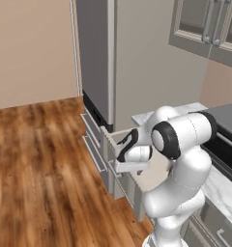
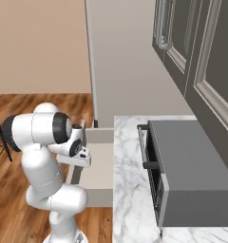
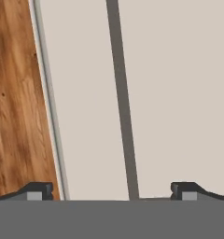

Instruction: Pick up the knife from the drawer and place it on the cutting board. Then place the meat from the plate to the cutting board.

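Observation:
The drawer [image 1: 155,174] stands pulled out from the cream cabinets, its plain pale inside [image 2: 99,167] bare where I can see it. My gripper [image 3: 113,190] hangs just above the drawer [image 3: 179,93] and points down into it, open, with nothing between its dark fingertips [image 3: 39,190]. A dark grey strip [image 3: 123,107] runs across the pale surface below the hand. In the left base view the hand [image 1: 132,157] sits over the drawer's near half. The knife, cutting board, meat and plate are out of view.
Wooden floor [image 1: 40,169] spreads left of the drawer. A tall grey cabinet [image 1: 96,58] rises behind it. A marble counter [image 2: 130,190] to the right carries a grey boxy appliance [image 2: 187,166], with wall cabinets [image 2: 201,57] above.

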